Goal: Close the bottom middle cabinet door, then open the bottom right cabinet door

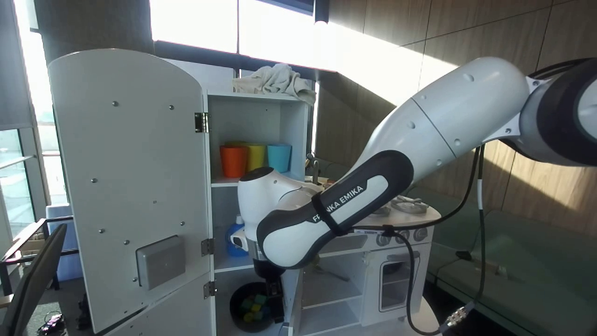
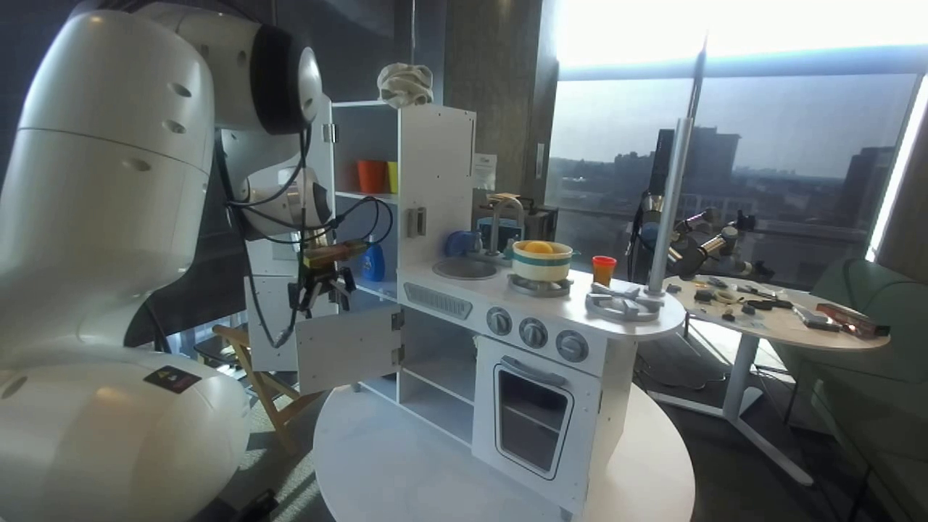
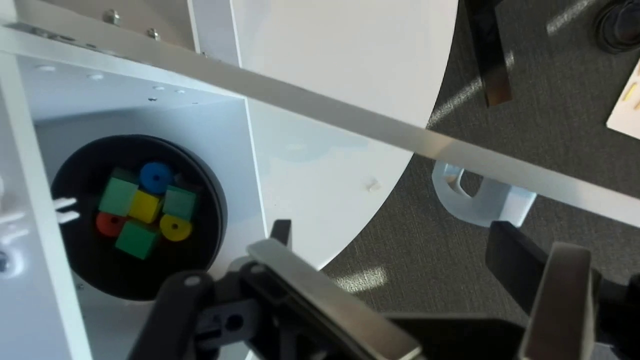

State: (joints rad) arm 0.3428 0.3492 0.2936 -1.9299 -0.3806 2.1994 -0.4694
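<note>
The bottom middle cabinet door (image 2: 349, 351) is a plain white panel swung wide open on its hinges. In the wrist view its top edge (image 3: 330, 112) runs diagonally, and its white handle (image 3: 465, 205) sticks out from its outer face. The bottom right cabinet door (image 2: 484, 413), with a see-through window, looks shut in both exterior views; it also shows in an exterior view (image 1: 372, 291). My gripper (image 3: 395, 250) is open, with nothing between its fingers, on the handle side of the plain door. One fingertip overlaps the handle in view; contact is unclear. The gripper also shows in both exterior views (image 1: 276, 301) (image 2: 324, 293).
The tall fridge door (image 1: 135, 163) stands open, with a lower door (image 1: 179, 308) open below it. A black bowl (image 3: 215, 220) of coloured blocks sits in the fridge bottom beside my gripper. A blue bottle (image 2: 373, 262) and cups stand on the fridge shelves. A round white table (image 2: 406, 471) bears the kitchen.
</note>
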